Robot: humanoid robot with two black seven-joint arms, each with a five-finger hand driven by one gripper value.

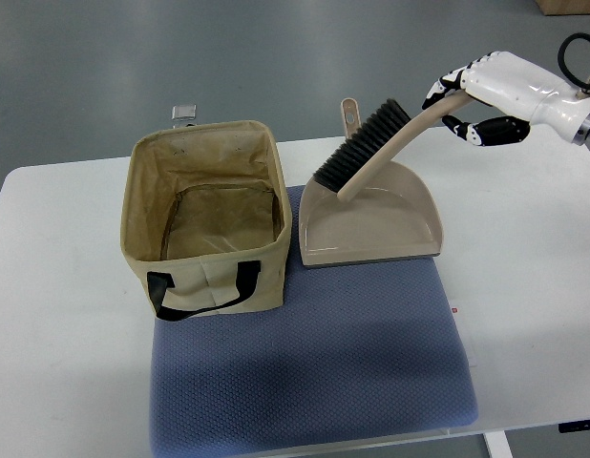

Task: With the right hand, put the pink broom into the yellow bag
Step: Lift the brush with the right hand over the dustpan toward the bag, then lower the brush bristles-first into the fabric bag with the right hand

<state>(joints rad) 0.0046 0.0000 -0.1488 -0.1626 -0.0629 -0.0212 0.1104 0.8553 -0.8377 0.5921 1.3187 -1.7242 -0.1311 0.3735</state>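
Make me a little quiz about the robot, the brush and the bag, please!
1. True or false: the right hand is holding the broom by its handle.
2. What lies inside the bag? A) the broom B) a ball C) nothing that shows
3. Fill in: the broom's bristles hang over the ____.

Key: 1 true; 2 C; 3 dustpan.

text: none legible | labels: none | signs: none | numbers: none
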